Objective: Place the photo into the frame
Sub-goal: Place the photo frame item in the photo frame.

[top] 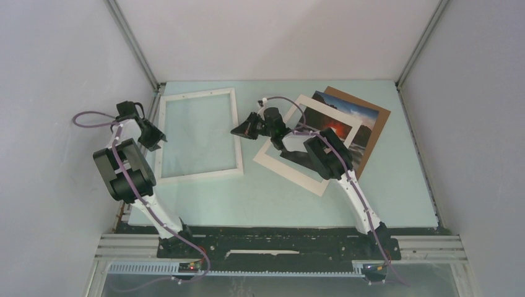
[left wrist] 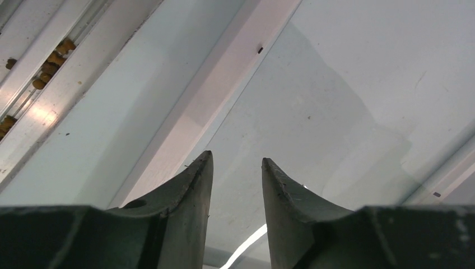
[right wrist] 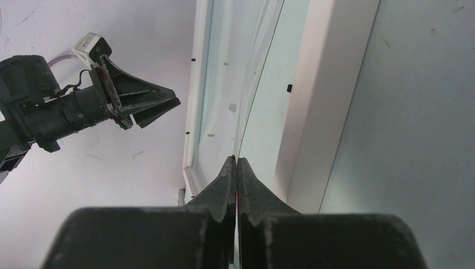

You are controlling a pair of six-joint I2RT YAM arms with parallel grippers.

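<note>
The white frame (top: 198, 175) lies flat at the table's left centre. My left gripper (top: 158, 139) hovers over its left rail (left wrist: 224, 84), open, with nothing between the fingers (left wrist: 237, 157). My right gripper (top: 237, 130) sits at the frame's right rail (right wrist: 313, 101), shut on the edge of a thin clear sheet (right wrist: 260, 61) that curves away over the frame's opening. The photo (top: 353, 114), a dark landscape with a red glow, lies to the right, partly under a white mat (top: 291, 173) and my right arm.
A brown backing board (top: 379, 120) lies under the photo at the back right. An aluminium rail (left wrist: 33, 84) and the grey side wall run close beside the frame's left edge. The left gripper (right wrist: 162, 106) shows in the right wrist view.
</note>
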